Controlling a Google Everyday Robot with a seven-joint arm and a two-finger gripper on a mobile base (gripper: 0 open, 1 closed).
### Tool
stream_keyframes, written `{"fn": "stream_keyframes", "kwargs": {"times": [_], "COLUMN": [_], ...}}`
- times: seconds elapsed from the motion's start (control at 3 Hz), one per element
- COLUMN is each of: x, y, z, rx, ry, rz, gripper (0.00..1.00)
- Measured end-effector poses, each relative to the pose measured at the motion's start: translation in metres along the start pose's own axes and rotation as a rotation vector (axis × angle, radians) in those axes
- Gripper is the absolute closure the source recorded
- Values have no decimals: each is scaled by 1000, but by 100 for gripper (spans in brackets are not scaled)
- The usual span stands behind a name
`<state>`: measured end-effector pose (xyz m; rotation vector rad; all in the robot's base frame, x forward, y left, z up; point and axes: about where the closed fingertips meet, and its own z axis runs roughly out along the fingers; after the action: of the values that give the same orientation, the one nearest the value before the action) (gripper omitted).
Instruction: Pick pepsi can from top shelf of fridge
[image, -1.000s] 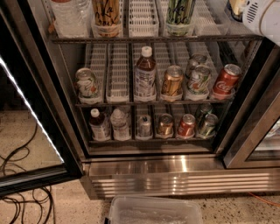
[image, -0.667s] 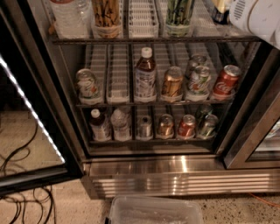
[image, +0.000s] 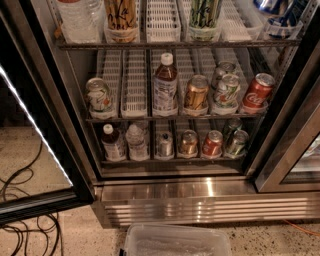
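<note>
1. The gripper is not seen anywhere in the camera view. It is shut, but it cannot be told whether anything is held or touched.
2. The pepsi can is found at the far right end of the top shelf. It is seated in a white lane tray at the upper right corner of the view.
3. The pepsi can is shown as blue with white markings. Its upper part is cut off by the top edge of the view. A second blue shape just behind and to its left is too cropped to be identified.
4. Further left on the top shelf are set a green-and-white tall can, an empty white tray, a tan patterned container and a clear plastic bottle.
5. An empty slotted lane is left between the tall can and the pepsi can, so open room is given on the can's left side.
6. On its right side the can is crowded by the dark right door frame of the fridge, which rises just beside it.
7. On the rack below are lined a green-and-white can, a white-capped bottle, a gold can and a red can.
8. The glass door, edged by a bright light strip, is swung open at the left.
9. On the floor, black cables are seen at lower left, and a clear plastic bin before the ribbed steel base.
</note>
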<state>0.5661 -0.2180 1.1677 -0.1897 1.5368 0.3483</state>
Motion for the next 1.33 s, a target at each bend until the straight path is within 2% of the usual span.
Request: {"fn": "stream_keyframes", "kwargs": {"times": [0.33, 0.67, 1.0, 1.33], "x": [6, 7, 20, 51], "y": [4, 4, 10, 23], "z": [-4, -3, -1, -14], "rx": [-64, -64, -85, -136], "ry": [23, 26, 69, 180], "rz": [-15, -15, 8, 87], "gripper": [100, 100, 100, 100]}}
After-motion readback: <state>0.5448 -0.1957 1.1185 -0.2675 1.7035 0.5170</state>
